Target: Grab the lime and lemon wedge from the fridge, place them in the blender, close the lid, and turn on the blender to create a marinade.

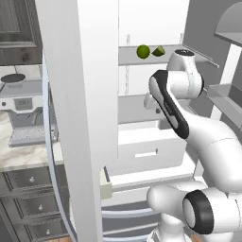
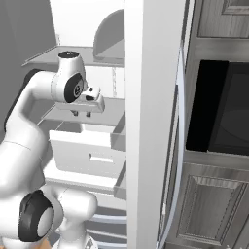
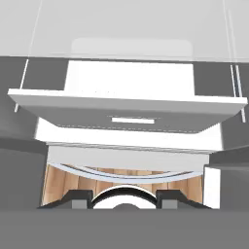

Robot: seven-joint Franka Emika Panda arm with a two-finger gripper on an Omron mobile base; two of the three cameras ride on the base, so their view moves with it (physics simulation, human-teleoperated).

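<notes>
- Inside the open fridge [image 1: 142, 156], up on a grey shelf [image 1: 132, 56]: lime [image 1: 143, 51] and lemon wedge [image 1: 159, 51], sitting right beside each other, lime on the left in the left base view.
- Both loose on that shelf, nothing gripping them.
- Arm [image 1: 189, 118] bent up into the fridge opening, elbow high, just below and to the right of the fruit shelf.
- Gripper [image 2: 81, 114] hanging off the wrist and pointing down in the right base view, well under the level of the fruit shelf, above the white drawer [image 2: 90, 155].
- Jaws look about half apart, nothing between them. Fingertips [image 3: 78, 199] poke up at the bottom of the hand view with a clear gap and no fruit there.
- Hand view looking down over the pulled-out white drawer [image 3: 126, 114] with its slot handle, plus a strip of wooden floor [image 3: 121, 182] below it.
- Fridge door [image 1: 80, 118] swung wide open, taking up the middle of the left base view and cutting off a lot of the scene behind it.
- Off to the left past the door: marble worktop [image 1: 23, 153] with a coffee machine [image 1: 23, 108] on it, grey drawers [image 1: 33, 203] underneath.
- On the right side in the right base view: dark built-in oven [image 2: 219, 112] set in grey cabinets [image 2: 209, 209].
</notes>
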